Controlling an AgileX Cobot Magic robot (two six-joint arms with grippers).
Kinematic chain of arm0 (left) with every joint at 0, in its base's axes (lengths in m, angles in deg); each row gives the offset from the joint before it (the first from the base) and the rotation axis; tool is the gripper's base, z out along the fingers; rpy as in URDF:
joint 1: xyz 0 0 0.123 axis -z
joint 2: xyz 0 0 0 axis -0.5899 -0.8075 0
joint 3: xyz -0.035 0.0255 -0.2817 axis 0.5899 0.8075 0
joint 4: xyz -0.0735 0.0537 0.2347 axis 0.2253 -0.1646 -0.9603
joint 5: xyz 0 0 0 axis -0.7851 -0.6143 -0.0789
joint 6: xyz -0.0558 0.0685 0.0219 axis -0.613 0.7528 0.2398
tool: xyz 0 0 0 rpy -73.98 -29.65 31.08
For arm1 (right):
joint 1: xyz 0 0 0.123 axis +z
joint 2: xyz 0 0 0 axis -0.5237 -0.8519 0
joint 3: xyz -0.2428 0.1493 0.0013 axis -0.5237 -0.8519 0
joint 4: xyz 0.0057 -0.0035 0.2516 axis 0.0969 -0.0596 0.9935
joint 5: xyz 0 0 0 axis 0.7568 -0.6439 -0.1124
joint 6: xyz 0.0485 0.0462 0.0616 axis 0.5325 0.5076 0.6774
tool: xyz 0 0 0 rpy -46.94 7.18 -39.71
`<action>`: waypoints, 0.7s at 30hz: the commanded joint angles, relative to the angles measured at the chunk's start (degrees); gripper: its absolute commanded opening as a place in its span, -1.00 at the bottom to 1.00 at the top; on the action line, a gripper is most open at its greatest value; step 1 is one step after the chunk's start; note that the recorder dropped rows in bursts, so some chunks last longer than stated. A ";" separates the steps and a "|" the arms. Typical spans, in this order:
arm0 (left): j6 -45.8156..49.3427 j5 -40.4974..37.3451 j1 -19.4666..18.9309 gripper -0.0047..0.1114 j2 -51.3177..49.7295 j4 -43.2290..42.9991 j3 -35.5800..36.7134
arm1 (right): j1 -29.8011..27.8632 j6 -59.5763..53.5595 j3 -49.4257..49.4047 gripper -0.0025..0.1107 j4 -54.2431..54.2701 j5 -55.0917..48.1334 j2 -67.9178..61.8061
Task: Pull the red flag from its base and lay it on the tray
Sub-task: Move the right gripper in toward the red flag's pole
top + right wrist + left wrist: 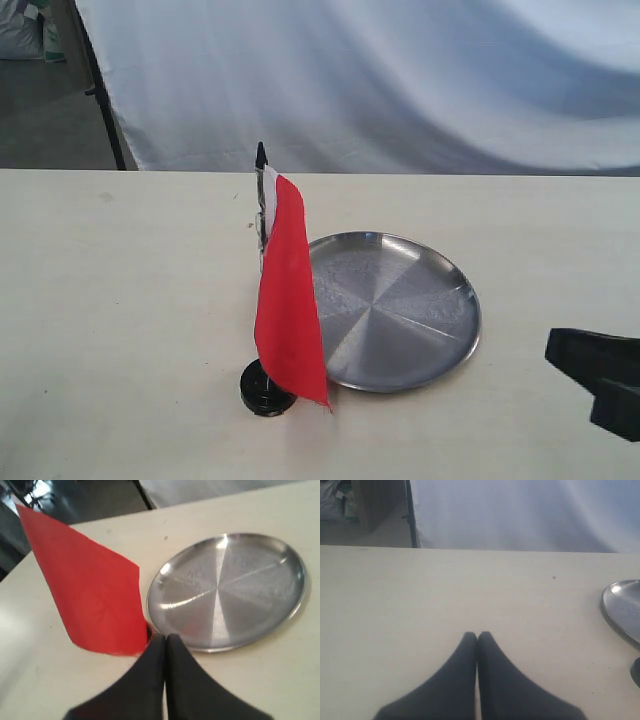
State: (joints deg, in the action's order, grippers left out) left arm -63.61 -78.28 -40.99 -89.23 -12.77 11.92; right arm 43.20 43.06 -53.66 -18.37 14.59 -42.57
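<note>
Left gripper & right gripper jaws both clenched, empty; risk: yanking red flag w/o pinning its light base prob. lifts both, or tips them onto tray.

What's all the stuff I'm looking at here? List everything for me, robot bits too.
red flag: one, red with a white strip, on a black stick, upright in the base
base: one, black, on the table by the tray's rim
tray: one, shiny steel, mid-table
table: one, cream, under everything
backdrop cloth: one, white, behind the table
stand pole: one, black, at the cloth's edge
left gripper: one, black, shut, above the table
right gripper: one, black, shut, off to the right of the tray
</note>
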 commanded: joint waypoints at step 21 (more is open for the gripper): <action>-0.42 0.25 -0.13 -0.92 0.18 0.00 0.23 | 12.47 -60.86 2.69 -0.96 37.07 -16.23 -47.08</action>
State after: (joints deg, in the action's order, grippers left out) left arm -63.61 -78.28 -40.99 -89.23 -12.77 11.92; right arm 51.65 -12.50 -53.08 16.66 -1.92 -86.17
